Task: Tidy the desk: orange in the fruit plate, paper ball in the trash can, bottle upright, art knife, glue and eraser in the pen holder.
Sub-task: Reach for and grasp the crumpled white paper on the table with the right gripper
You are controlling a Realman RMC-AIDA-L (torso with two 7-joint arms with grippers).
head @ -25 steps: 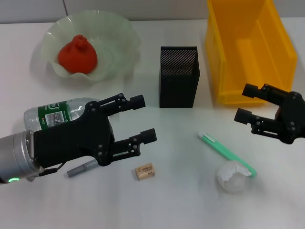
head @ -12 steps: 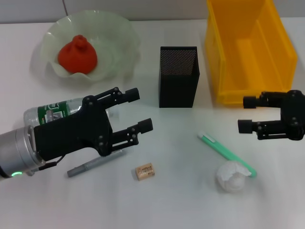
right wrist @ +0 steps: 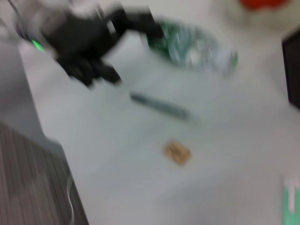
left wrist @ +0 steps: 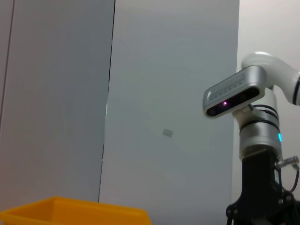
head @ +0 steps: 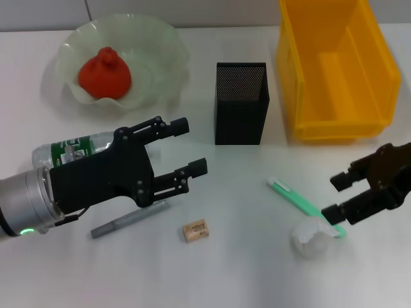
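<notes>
The orange [head: 104, 72] sits in the fruit plate [head: 162, 40] at the back left. The bottle [head: 69, 153] lies on its side, partly hidden by my left gripper [head: 191, 146], which is open and empty above the table. A grey glue stick [head: 126, 220] lies below it and the eraser [head: 195, 230] is just to its right. My right gripper [head: 332, 197] is open and empty, just over the near end of the green art knife [head: 302, 203], next to the paper ball [head: 311, 239]. The pen holder [head: 241, 102] stands at centre, with the trash can [head: 302, 70] at the back right.
The right wrist view is blurred; it shows the left gripper [right wrist: 89, 42], the bottle [right wrist: 192, 47], the glue stick [right wrist: 159, 107], the eraser [right wrist: 177, 153] and the table's edge. The left wrist view shows the trash can's rim [left wrist: 70, 211] and the right arm [left wrist: 258, 131].
My right gripper has come down and toward the table's front, from beside the trash can to the art knife and paper ball. My left gripper has barely moved.
</notes>
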